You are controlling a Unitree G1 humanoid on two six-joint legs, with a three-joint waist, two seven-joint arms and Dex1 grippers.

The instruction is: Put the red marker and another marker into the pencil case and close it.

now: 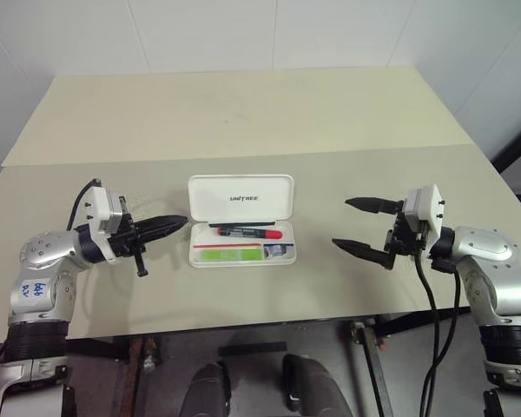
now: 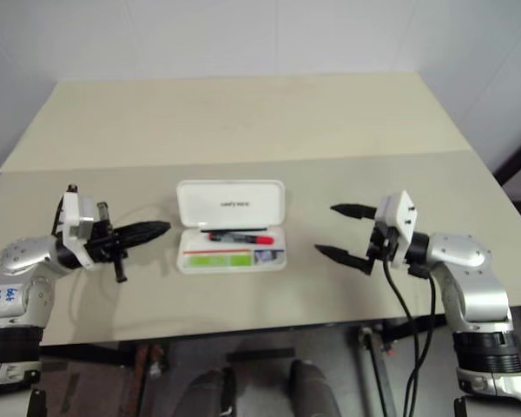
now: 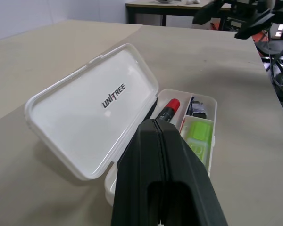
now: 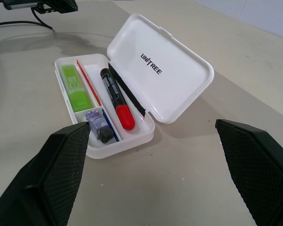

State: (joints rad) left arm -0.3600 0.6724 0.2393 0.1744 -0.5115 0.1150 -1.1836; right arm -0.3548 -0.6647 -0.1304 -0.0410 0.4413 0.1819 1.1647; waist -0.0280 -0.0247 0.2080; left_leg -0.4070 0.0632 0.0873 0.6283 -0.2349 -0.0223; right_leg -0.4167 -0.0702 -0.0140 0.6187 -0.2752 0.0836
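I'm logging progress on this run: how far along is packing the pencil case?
Both markers look packed: the black-and-red marker and the lime-green marker lie inside the white plastic pencil case. Nothing is held; the left gripper is shut, the right gripper open. Closing the raised lid remains.

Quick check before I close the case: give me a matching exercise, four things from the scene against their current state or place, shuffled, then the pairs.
Things:
1. red marker
2. lime-green marker
3. left pincer
4. right pincer

States:
A. fingers wide apart, holding nothing
B. lying in the pencil case's compartment next to the raised lid
C. fingers pressed together, holding nothing
D. lying in the case's compartment farther from the lid

Pairs: 1-B, 2-D, 3-C, 4-A
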